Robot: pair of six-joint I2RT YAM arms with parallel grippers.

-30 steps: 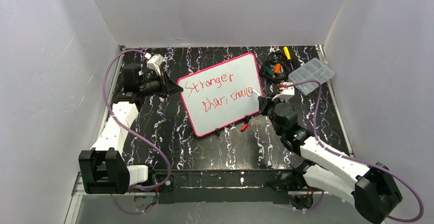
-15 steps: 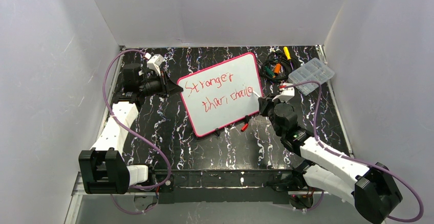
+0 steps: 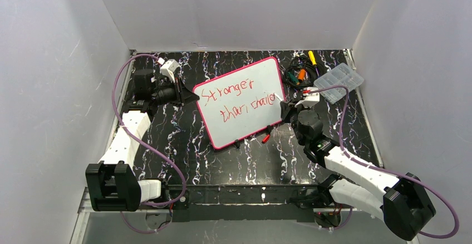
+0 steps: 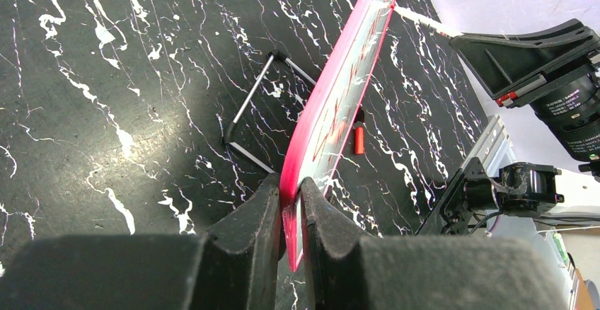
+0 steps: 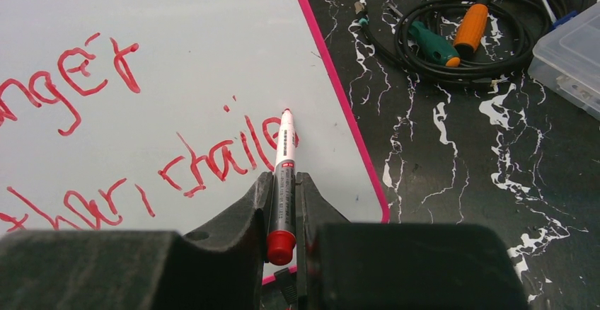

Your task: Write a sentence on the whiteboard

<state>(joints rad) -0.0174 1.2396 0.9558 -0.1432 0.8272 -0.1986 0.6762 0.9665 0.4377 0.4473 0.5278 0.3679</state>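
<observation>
**Right arm nudges toward the board's right edge**

Since a second ago, the right end effector (image 3: 284, 109) has crept slightly up and left along the right edge of the whiteboard (image 3: 240, 102); the board itself has not shifted. Its fingers are clenched on a red-ended marker (image 5: 283, 175), whose white tip lies over the board just above the last letter written. The sentence (image 3: 236, 102) runs in two slanted red lines, "Stronger" above and roughly "than, traile" below. The left end effector (image 4: 290, 190) is clamped on the board's pink left edge. The board sits mid-tabletop (image 3: 183, 144), turned askew and raised on a wire stand (image 4: 244, 115). A small red cap (image 3: 266, 138) lies by the near edge. Beyond the right corner are coiled cables with screwdrivers (image 3: 299, 72) and a clear compartment box (image 3: 338, 80).
</observation>
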